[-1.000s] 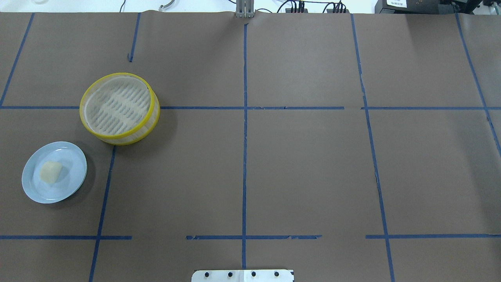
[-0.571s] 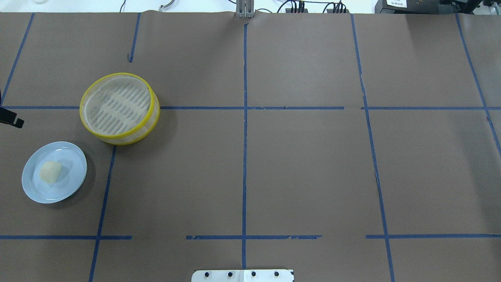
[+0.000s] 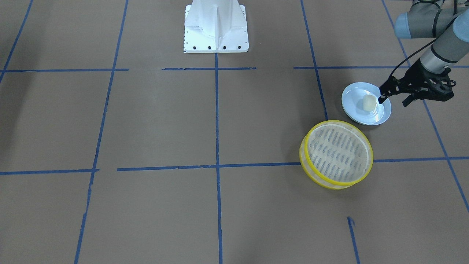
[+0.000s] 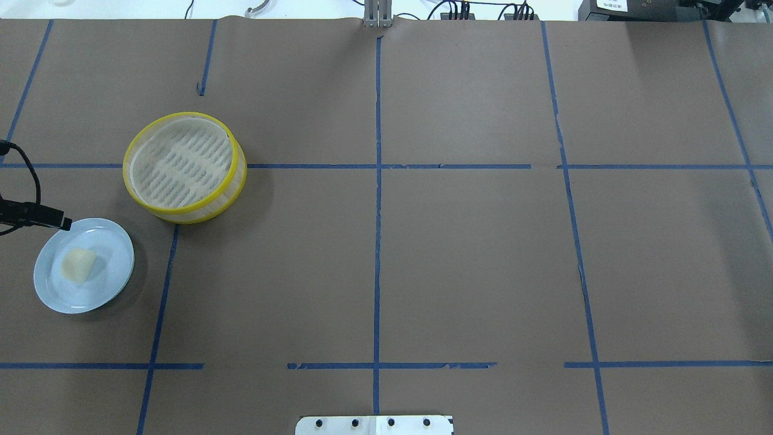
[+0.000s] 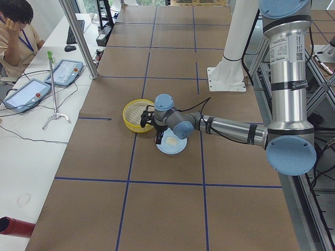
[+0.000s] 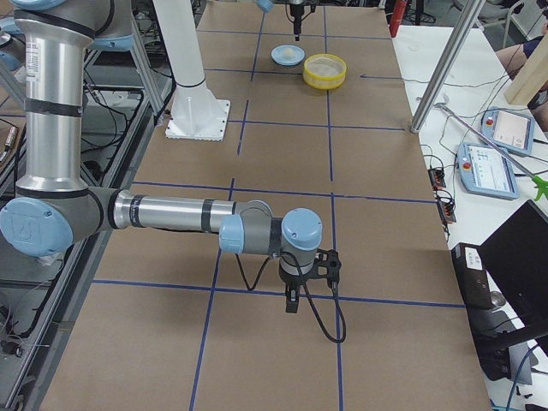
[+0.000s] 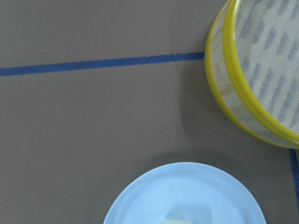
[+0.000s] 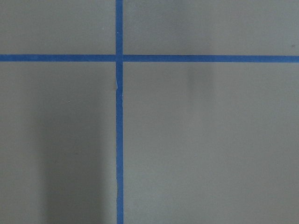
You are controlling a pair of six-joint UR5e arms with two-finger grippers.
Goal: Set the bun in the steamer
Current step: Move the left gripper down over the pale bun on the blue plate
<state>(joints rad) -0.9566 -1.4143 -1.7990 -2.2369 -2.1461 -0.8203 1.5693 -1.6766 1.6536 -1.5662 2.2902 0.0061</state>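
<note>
Bun (image 3: 368, 102) sits on the plate (image 3: 352, 110) near the tabletop's (image 3: 146, 121) left edge. The steamer (image 3: 336, 154) is just beside it, so it's a short hop, I'd guess. Left fingers (image 3: 383, 96) hang spread wide and empty over the plate's rim, probably lining up to straddle the bun. Right fingers (image 6: 292, 300) are parked by the right edge, wide open.

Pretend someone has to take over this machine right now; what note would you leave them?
Left gripper: open, fingers spread, hovering at the edge of the blue plate, holding nothing.
Right gripper: far from the job's things; open.
Bun: lying on the plate, not grasped.
Steamer: empty, beside the plate.
Done: nothing yet.
Left: grasp the bun, lift it, set it in the steamer.
</note>
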